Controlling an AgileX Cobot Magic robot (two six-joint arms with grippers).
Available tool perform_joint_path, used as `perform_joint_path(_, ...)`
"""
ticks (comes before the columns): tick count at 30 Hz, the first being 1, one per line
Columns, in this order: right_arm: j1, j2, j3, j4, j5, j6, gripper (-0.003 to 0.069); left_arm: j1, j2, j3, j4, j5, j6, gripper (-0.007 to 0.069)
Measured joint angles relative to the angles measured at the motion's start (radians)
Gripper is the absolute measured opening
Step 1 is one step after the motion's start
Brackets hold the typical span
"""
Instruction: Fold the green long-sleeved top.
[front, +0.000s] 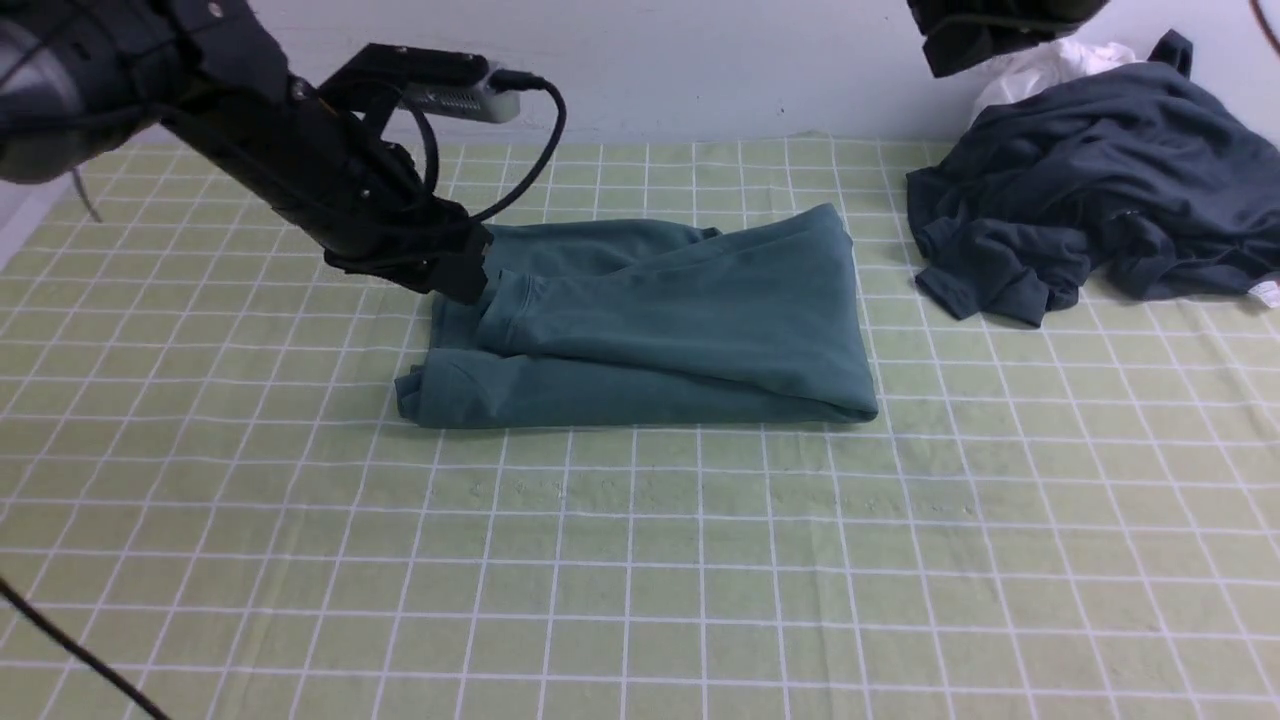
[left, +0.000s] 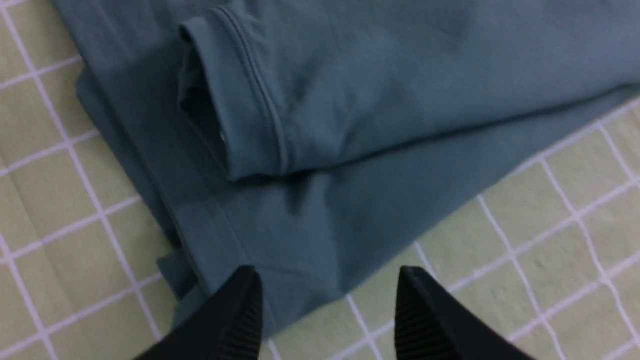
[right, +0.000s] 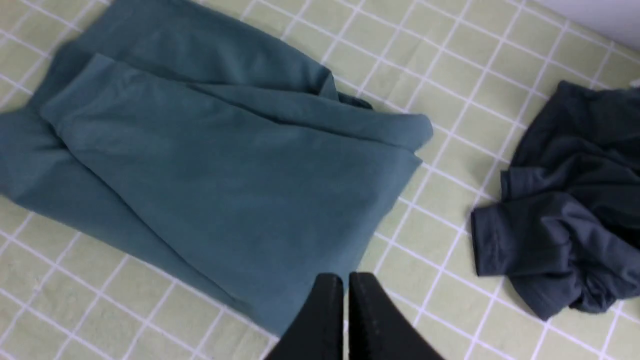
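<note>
At your left, left gripper (left: 327, 280): the jaws stand apart with nothing between them. You have it raised by the left end of the top, just beside the cuff. The tips are clear of the cloth.
Left end of the bundle, sleeve cuff (front: 505, 312): it lies flat on top of the folded layers with its opening turned leftward. Under it the lower layers stick out a little, and the near-left corner is slightly bunched.
Centre of the table, green long-sleeved top (front: 650, 330): it rests on the checked tablecloth (front: 640, 560) as a compact, roughly rectangular bundle several layers deep. No sleeve trails out, and no logo or neck label shows.
Right end of the bundle: the upper layer runs at a slant and rises to a point at the far corner. The near edge is a clean, straight fold.
Above the right end, right gripper (right: 346, 280): the jaws are pressed together and empty, held well clear above the cloth.
Far right, dark grey garment (front: 1090, 190): a crumpled heap well apart from the top, with a white cloth (front: 1040, 65) behind it. Neither is yours to fold.
Done, by your judgement: the main folds look made and neither gripper holds cloth.
Left, by your judgement: at most squaring the uneven left end and flattening the slanted layer.
</note>
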Motion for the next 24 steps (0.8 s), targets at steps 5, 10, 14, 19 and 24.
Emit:
perform_joint_path(5,0.000,-0.011,0.080,-0.006,0.001,0.011,-0.0006,-0.002,0.202,-0.170,0.016,-0.014,-0.033,0.0414)
perform_joint_path(10,0.000,-0.011,0.138,-0.007,0.001,0.011,-0.0007,-0.008,0.361,-0.296,0.020,-0.047,-0.085,0.0358)
perform_joint_path(14,0.000,-0.011,0.158,-0.007,0.001,0.011,-0.0007,-0.010,0.425,-0.355,0.013,-0.047,-0.124,0.0216)
perform_joint_path(19,0.000,-0.011,0.159,-0.013,0.001,0.011,-0.0007,-0.010,0.429,-0.373,-0.054,-0.018,-0.105,0.0034)
perform_joint_path(24,0.000,-0.011,0.159,-0.018,0.001,0.011,-0.0007,-0.010,0.369,-0.373,-0.087,0.001,-0.051,-0.0004)
